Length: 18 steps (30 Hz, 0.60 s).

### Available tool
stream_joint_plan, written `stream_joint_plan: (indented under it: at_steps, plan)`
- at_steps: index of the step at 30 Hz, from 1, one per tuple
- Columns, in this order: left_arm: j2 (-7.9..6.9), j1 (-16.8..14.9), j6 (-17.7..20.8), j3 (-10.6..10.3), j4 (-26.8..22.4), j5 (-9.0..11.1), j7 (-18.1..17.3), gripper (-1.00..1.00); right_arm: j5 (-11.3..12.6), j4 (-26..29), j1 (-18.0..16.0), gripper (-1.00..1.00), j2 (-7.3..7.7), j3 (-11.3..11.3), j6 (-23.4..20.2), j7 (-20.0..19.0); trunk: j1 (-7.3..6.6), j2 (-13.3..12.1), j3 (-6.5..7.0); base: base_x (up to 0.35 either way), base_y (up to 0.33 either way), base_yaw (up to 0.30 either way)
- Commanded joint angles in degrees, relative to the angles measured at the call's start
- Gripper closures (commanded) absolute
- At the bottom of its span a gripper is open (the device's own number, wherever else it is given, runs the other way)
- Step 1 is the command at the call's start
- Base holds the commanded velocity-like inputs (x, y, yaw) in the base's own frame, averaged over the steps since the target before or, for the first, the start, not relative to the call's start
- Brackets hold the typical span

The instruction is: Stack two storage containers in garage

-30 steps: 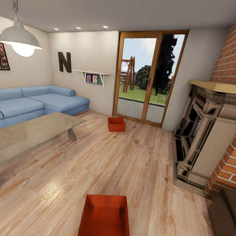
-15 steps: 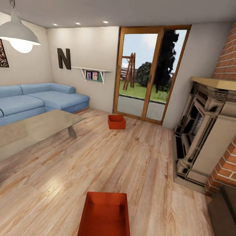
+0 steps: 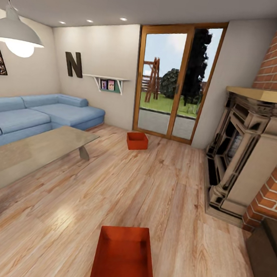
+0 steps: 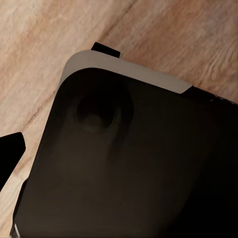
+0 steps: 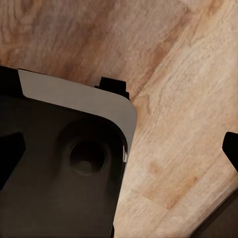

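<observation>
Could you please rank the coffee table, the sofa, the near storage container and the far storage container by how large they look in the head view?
1. coffee table
2. sofa, close to the table
3. near storage container, enlarged by nearness
4. far storage container

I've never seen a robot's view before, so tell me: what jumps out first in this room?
Two red-orange storage containers stand out on the light wood floor: the near container at the head view's bottom edge, the far container before the wood-framed glass doors. A blue sofa and glass-topped coffee table fill the left side; a brick fireplace stands at the right.
</observation>
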<state>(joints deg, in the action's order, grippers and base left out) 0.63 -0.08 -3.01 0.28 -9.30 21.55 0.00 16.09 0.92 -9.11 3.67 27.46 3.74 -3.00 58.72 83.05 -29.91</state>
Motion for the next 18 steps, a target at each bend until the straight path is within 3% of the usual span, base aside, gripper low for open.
stream_joint_plan:
  at_steps: [1,18]
  plan:
    - [0.00,0.0,-0.1,0.0,0.0,0.2,0.0,-1.00,0.6,0.0,0.0,-1.00,0.03,0.4,0.2,-0.3,0.00,0.0,-0.14,0.022,0.000,0.000]
    - [0.05,0.0,-0.1,0.2,0.0,0.3,0.1,-1.00,0.6,0.0,0.0,-1.00,0.10,0.4,0.3,-0.3,0.00,0.0,-1.70,0.018,-0.014,0.000]
